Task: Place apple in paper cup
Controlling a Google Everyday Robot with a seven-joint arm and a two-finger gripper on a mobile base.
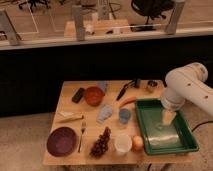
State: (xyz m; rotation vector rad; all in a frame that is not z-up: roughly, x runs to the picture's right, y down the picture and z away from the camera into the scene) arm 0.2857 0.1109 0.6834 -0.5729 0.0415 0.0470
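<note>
My gripper (168,117) hangs over the green tray (186,146) at the right end of the wooden table (70,107), spread wide and holding nothing. Above it, the white arm (189,87) bends in from the right edge of my view. The apple (137,143) sits on the table near the front edge, just left of the tray and right beside the paper cup (122,143), which stands upright; I cannot tell whether the two touch. A bunch of dark grapes (101,143) lies left of the cup. Behind them stands a blue-grey cup (124,116), with a carrot (127,101) beyond it near the tray's far corner. A red bowl (93,95) sits toward the back, and a purple plate (61,141) with a fork (82,134) beside it fills the front left corner.
</note>
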